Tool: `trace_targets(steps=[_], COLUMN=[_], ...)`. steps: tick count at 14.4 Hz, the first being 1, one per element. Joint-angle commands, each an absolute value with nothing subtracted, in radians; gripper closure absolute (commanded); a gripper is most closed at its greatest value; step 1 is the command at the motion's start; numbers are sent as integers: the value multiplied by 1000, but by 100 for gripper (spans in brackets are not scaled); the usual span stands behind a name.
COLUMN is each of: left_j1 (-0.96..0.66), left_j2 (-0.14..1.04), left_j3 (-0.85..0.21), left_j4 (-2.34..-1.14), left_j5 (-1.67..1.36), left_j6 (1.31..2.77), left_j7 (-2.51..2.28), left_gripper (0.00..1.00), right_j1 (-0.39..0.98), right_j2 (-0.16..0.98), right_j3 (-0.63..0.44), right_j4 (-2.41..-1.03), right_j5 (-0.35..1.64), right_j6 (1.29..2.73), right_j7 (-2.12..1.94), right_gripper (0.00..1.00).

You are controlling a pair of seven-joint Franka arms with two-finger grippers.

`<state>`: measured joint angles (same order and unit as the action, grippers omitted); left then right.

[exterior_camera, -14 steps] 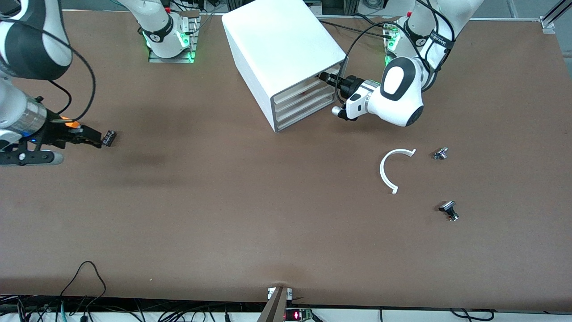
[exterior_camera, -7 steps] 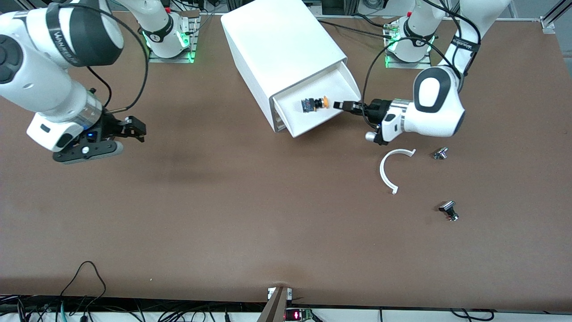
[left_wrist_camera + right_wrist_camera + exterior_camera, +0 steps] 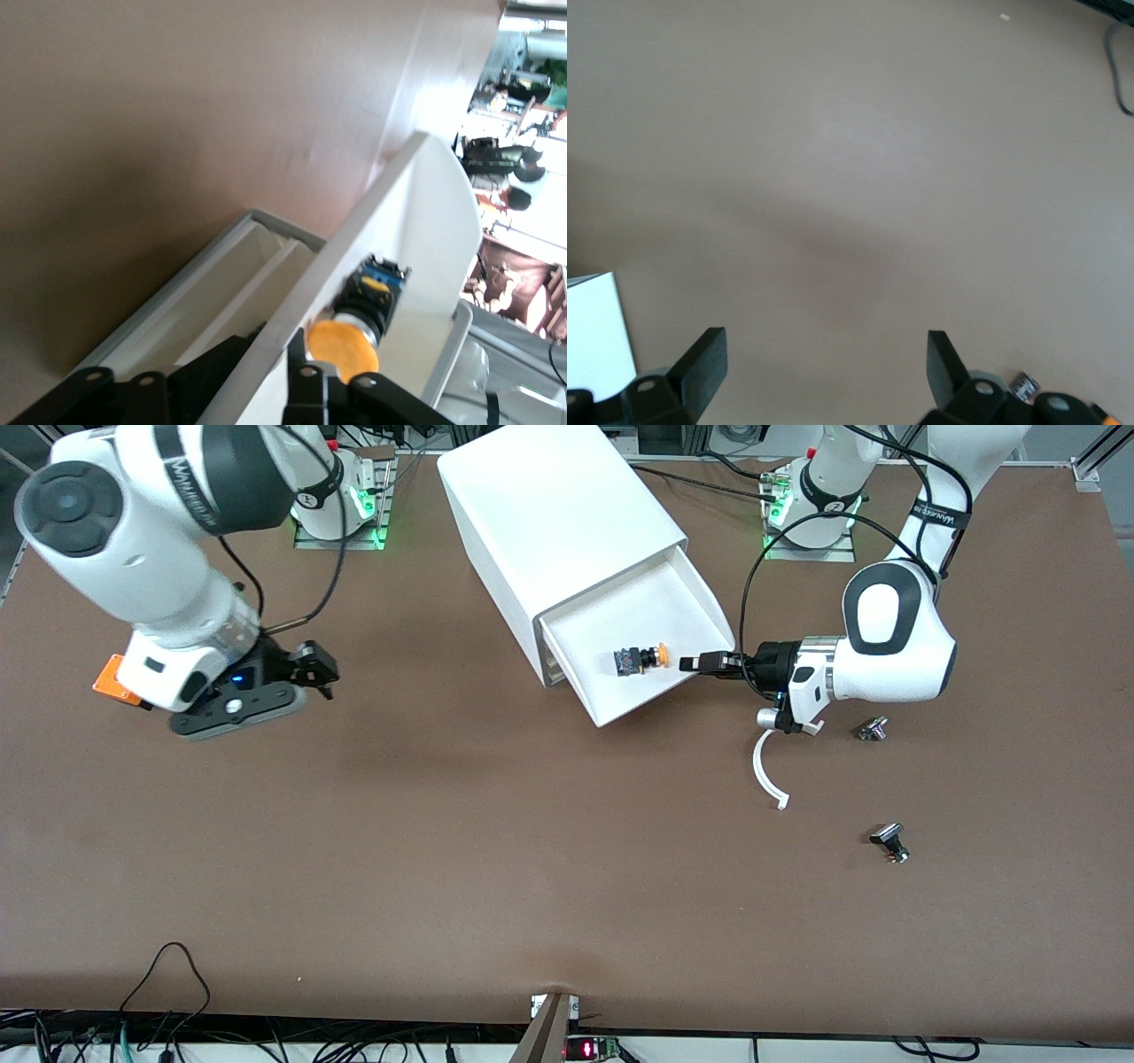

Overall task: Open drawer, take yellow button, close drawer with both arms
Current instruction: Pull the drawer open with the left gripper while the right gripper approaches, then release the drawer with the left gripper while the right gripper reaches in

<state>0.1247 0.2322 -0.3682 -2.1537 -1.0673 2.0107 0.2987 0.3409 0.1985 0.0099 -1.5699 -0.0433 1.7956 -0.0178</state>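
Observation:
The white cabinet point(image 3: 549, 514) stands between the arm bases. Its top drawer point(image 3: 642, 611) is pulled out toward the left arm's end. The button point(image 3: 644, 659), orange cap on a black body, lies on its side in the drawer near the front wall. It shows in the left wrist view point(image 3: 345, 347) just inside that wall point(image 3: 425, 230). My left gripper point(image 3: 694, 662) point(image 3: 266, 382) is shut on the drawer's front wall, one finger inside and one outside. My right gripper point(image 3: 314, 670) point(image 3: 824, 354) is open and empty over bare table toward the right arm's end.
A white curved strip point(image 3: 764, 766) lies on the table under the left wrist. Two small black-and-silver parts point(image 3: 873, 729) point(image 3: 889, 841) lie toward the left arm's end. An orange cube point(image 3: 113, 679) lies partly hidden under the right arm.
The left gripper has pulled the top drawer out from shut, and the button now shows. The right arm has swung from the table's end toward the cabinet.

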Motion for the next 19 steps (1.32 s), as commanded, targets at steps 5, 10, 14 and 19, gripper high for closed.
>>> trace_targets(steps=[5,10,14,19], left_j1=[146,192,192,189], left_j2=[129,6,-25,-38], left_j3=[-356,-305,-203,-186], left_j4=[-2105,-2054,-1915,-1786], left_j5=[-828,-640,-444,-74], left_j6=[2157,2143,1935,1772], left_j7=[262,259,258,250], left_gripper=[0,0,0,0], right_j1=[489,518,552,552], right_j2=[333,371,497,603], right_j3=[2,49,124,245], right_j4=[-1405,-1379,-1169,-1082], right_j5=[-35,4,15,12], right_j6=[1790,1876,1824,1822], right_j7=[-61,-380,-543,-691], right_gripper=[0,0,0,0])
